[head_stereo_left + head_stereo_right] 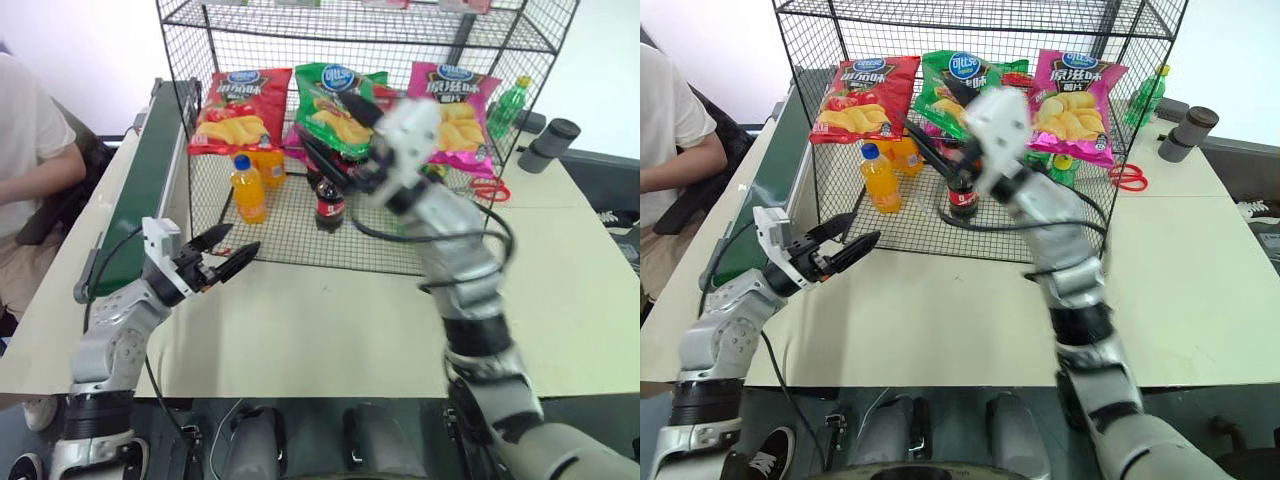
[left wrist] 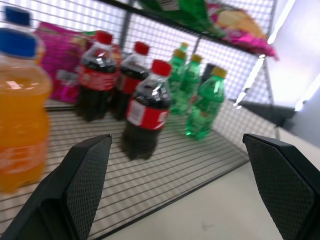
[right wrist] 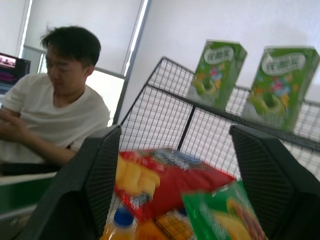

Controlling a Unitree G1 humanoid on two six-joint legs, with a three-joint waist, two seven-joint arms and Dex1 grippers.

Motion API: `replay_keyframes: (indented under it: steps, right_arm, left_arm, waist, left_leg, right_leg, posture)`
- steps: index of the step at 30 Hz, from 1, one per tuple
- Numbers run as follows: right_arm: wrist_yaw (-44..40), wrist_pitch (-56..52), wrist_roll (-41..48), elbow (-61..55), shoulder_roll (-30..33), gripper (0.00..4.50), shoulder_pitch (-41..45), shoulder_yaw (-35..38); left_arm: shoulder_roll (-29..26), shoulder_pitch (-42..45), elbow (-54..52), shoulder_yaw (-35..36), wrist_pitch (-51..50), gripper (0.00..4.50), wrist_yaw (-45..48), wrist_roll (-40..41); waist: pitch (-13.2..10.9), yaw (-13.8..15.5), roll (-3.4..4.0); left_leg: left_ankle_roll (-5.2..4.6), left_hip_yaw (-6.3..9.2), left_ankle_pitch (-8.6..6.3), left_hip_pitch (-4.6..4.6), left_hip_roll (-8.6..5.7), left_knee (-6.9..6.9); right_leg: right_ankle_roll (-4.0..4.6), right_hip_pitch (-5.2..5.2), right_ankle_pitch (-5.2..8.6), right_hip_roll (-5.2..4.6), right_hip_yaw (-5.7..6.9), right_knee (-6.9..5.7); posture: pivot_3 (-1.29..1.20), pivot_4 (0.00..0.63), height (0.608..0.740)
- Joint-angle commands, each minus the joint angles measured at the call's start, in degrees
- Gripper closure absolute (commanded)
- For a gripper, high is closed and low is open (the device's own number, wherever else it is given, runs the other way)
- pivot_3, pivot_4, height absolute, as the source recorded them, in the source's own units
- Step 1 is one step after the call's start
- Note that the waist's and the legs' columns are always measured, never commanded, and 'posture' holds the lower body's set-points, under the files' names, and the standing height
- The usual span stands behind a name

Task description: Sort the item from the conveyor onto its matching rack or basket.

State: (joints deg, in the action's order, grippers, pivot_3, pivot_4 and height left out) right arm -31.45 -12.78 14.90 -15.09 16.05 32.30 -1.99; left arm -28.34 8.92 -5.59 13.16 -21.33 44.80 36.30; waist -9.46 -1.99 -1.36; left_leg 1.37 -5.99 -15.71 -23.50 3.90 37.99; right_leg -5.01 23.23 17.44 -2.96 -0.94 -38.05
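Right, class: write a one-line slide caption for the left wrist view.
Open left end effector facing cola bottles, green bottles and an orange bottle on the rack.

Both head views look forward and down at the rack [image 1: 360, 130] from the table's near side (same scene, slightly offset). The left wrist view sits close, level with its lower shelf; the right wrist view looks upward across its upper shelves.
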Motion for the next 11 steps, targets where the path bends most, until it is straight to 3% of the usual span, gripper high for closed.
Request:
replay_keyframes:
  steps: [1, 3, 6, 11]
  right_arm:
    - [-10.02, -6.5, 14.47, -9.64, 8.3, 0.91, -10.85, 9.21]
    - [-16.5, -8.84, 20.52, -12.23, 14.38, 0.91, -19.91, 14.67]
    - [-23.07, -8.09, 21.62, -13.13, 21.07, 0.91, -30.36, 18.68]
    - [-30.7, 0.29, 16.76, -6.96, 26.14, 0.91, -42.11, 23.49]
  left_arm:
    - [-3.2, -2.83, -3.68, 4.67, -0.43, 0.0, -1.59, -0.4]
    - [-5.27, -5.42, -4.39, 6.14, -1.21, 0.0, -1.13, -0.14]
    - [-6.81, -7.07, -4.25, 7.43, -2.6, 0.0, -0.76, 0.77]
    - [-10.02, -6.89, 0.77, 7.96, -1.65, 0.0, 5.01, 0.25]
  waist:
    - [-0.01, 0.07, 0.01]
    - [-0.02, 0.05, 0.03]
    - [-0.02, -0.24, 0.05]
    - [-0.01, -0.32, 0.02]
  left_leg:
    - [-0.04, 0.0, -0.03, 0.0, 0.0, 0.0]
    - [-0.05, -0.02, -0.03, 0.0, 0.0, -0.02]
    - [-0.04, 0.0, -0.03, 0.08, 0.03, -0.07]
    - [-0.02, 0.05, -0.01, 0.28, -0.01, -0.02]
  right_leg:
    - [0.0, -0.02, 0.0, -0.01, 0.0, 0.05]
    - [0.0, 0.0, 0.0, -0.08, 0.0, 0.06]
    - [0.01, -0.03, 0.01, -0.02, -0.02, 0.04]
    - [0.08, -0.22, 0.01, 0.21, -0.04, 0.04]
  posture:
    - [0.0, 0.15, 0.74]
    - [0.0, 0.15, 0.74]
    - [0.0, 0.15, 0.74]
    - [0.0, 0.15, 0.74]
